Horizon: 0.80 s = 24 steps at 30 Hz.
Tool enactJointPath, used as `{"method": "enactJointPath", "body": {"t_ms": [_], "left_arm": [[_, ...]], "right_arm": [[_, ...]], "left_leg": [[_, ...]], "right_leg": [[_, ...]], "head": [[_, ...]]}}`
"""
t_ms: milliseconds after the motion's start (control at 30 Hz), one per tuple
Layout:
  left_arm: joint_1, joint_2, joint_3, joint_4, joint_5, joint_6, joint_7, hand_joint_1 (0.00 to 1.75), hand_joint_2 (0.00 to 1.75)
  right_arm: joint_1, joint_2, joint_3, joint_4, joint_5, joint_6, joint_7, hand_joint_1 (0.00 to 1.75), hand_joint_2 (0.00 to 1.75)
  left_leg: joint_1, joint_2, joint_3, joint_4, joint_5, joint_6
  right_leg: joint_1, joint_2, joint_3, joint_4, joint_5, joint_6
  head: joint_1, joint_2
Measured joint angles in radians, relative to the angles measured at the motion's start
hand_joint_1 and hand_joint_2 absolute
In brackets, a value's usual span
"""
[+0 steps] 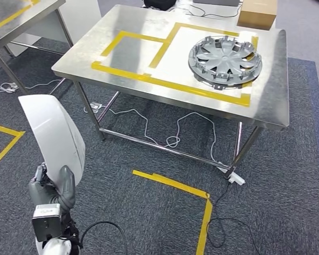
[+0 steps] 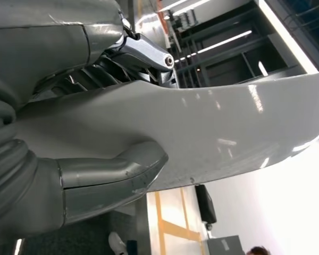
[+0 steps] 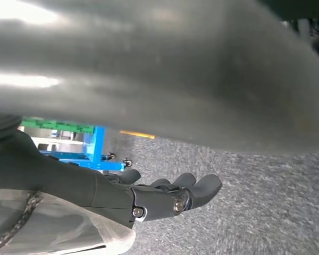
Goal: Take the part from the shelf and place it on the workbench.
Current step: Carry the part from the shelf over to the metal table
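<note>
Now left hand grips white part, thumb clamped across its face so it stays put while carried, well short of workbench. Right hand empty, fingers extended.

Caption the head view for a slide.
Left hand holds a white curved part near the steel workbench, where a grey hubcap lies.

No legible text, labels, brands or numbers in any view. Small dark marking on the grey wrist module, at 7 o'clock in the head view, too small to read.
</note>
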Motion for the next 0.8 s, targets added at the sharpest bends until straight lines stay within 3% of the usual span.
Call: {"method": "enactJointPath", "body": {"t_ms": [100, 133, 200, 233, 267, 300, 333, 367, 433, 533, 600, 667, 733, 767, 800], "left_arm": [[0.016, 0.004, 0.006, -0.028, 0.005, -0.003, 0.000, 1.75, 1.75], [0.018, 0.004, 0.007, -0.035, 0.005, -0.006, 0.000, 1.75, 1.75], [0.019, 0.004, 0.009, -0.040, 0.001, -0.014, 0.000, 1.75, 1.75], [0.021, 0.004, 0.009, -0.041, 0.000, -0.017, 0.000, 1.75, 1.75], [0.022, 0.004, 0.010, -0.041, -0.001, -0.018, 0.000, 1.75, 1.75], [0.023, 0.004, 0.011, -0.041, -0.001, -0.018, 0.000, 1.75, 1.75], [0.024, 0.004, 0.011, -0.041, -0.001, -0.019, 0.000, 1.75, 1.75], [0.025, 0.004, 0.012, -0.042, -0.001, -0.019, 0.000, 1.75, 1.75], [0.025, 0.004, 0.014, -0.045, 0.000, -0.019, 0.000, 1.75, 1.75], [0.025, 0.004, 0.015, -0.049, 0.001, -0.019, 0.000, 1.75, 1.75], [0.025, 0.004, 0.015, -0.052, 0.002, -0.019, 0.000, 1.75, 1.75], [0.026, 0.005, 0.015, -0.054, 0.002, -0.021, 0.000, 1.75, 1.75], [0.030, 0.006, 0.017, -0.054, 0.003, -0.023, 0.000, 1.75, 1.75], [0.031, 0.007, 0.018, -0.054, 0.003, -0.024, 0.000, 1.75, 1.75], [0.032, 0.007, 0.018, -0.054, 0.003, -0.025, 0.000, 1.75, 1.75]], "right_arm": [[0.001, 0.000, 0.000, -0.001, 0.000, -0.002, 0.001, 0.00, 0.00], [0.001, 0.000, 0.000, -0.001, 0.001, -0.002, 0.002, 0.00, 0.00], [0.000, 0.000, 0.000, -0.001, 0.001, -0.002, 0.002, 0.00, 0.00], [0.000, -0.001, 0.000, -0.001, 0.002, -0.002, 0.002, 0.00, 0.00], [0.001, -0.001, 0.000, -0.001, 0.002, -0.002, 0.001, 0.00, 0.00], [0.002, -0.001, -0.001, -0.001, 0.003, -0.002, 0.001, 0.00, 0.00], [0.002, -0.002, -0.001, -0.001, 0.003, -0.002, 0.002, 0.00, 0.00], [0.002, -0.002, -0.001, -0.001, 0.003, -0.002, 0.002, 0.00, 0.00], [0.000, -0.002, -0.001, -0.001, 0.003, -0.002, 0.001, 0.00, 0.00], [0.000, -0.002, -0.001, -0.001, 0.004, -0.005, -0.004, 0.00, 0.00], [0.000, -0.002, -0.001, -0.001, 0.005, -0.006, -0.004, 0.00, 0.00], [0.000, -0.002, -0.001, -0.001, 0.006, -0.007, -0.004, 0.00, 0.00], [0.001, -0.002, -0.001, -0.001, 0.006, -0.009, -0.006, 0.00, 0.00], [0.001, -0.002, -0.001, -0.001, 0.006, -0.010, -0.006, 0.00, 0.00], [0.002, -0.002, -0.001, -0.001, 0.006, -0.010, -0.007, 0.00, 0.00]], "left_leg": [[0.007, 0.000, 0.006, -0.014, 0.005, 0.008], [0.011, 0.000, 0.009, -0.017, 0.006, 0.011], [0.011, 0.001, 0.010, -0.018, 0.003, 0.015], [0.012, 0.002, 0.011, -0.017, 0.002, 0.015], [0.012, 0.002, 0.013, -0.017, 0.000, 0.015], [0.013, 0.001, 0.016, -0.017, -0.003, 0.013], [0.014, 0.001, 0.021, -0.017, -0.006, 0.011], [0.015, 0.000, 0.027, -0.017, -0.010, 0.006], [0.011, 0.000, 0.033, -0.014, -0.019, -0.006], [0.010, 0.000, 0.035, -0.013, -0.024, -0.020], [0.013, 0.000, 0.031, 0.011, -0.042, -0.030], [0.015, 0.000, -0.012, 0.110, -0.094, -0.039], [0.015, 0.000, -0.080, 0.241, -0.142, -0.041], [0.015, 0.000, -0.101, 0.276, -0.144, -0.040], [0.015, 0.000, -0.105, 0.271, -0.125, -0.038]], "right_leg": [[-0.002, -0.002, -0.015, 0.025, -0.020, 0.017], [-0.003, -0.003, -0.037, 0.068, -0.043, 0.023], [-0.009, -0.003, -0.108, 0.203, -0.100, 0.032], [-0.011, -0.003, -0.142, 0.262, -0.116, 0.036], [-0.013, -0.003, -0.161, 0.289, -0.113, 0.039], [-0.016, -0.004, -0.160, 0.274, -0.090, 0.042], [-0.018, -0.005, -0.137, 0.220, -0.051, 0.044], [-0.020, -0.008, -0.104, 0.147, -0.014, 0.045], [-0.019, -0.012, -0.044, 0.032, 0.024, 0.039], [-0.015, -0.011, -0.027, 0.008, 0.019, 0.017], [-0.015, -0.011, -0.021, 0.005, 0.017, 0.003], [-0.016, -0.012, -0.013, 0.002, 0.012, -0.010], [-0.014, -0.011, -0.008, 0.002, 0.007, -0.016], [-0.012, -0.011, -0.004, 0.002, 0.004, -0.018], [-0.010, -0.009, 0.000, 0.002, 0.002, -0.018]], "head": [[0.002, 0.000], [0.004, 0.000], [0.007, 0.000], [0.007, 0.000], [0.007, 0.000], [0.007, 0.000], [0.007, 0.000], [0.007, 0.000], [0.007, 0.000], [0.005, 0.000], [0.001, 0.000], [-0.004, 0.000], [-0.006, 0.000], [-0.006, 0.000], [-0.006, 0.000]]}}
